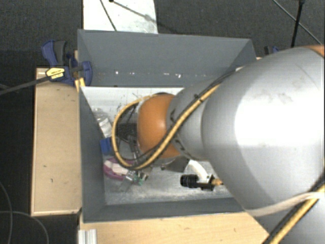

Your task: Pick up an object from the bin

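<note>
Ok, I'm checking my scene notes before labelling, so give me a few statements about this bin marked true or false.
1. The arm's orange cover hangs over the left half of the bin. True.
2. A black cylindrical thing lies near the bin's lower wall. True.
3. The purple thing lies against the right wall. False: it lies in the lower left corner.
4. The blue thing rests on the black one. False: it lies by the left wall, apart from it.
</note>
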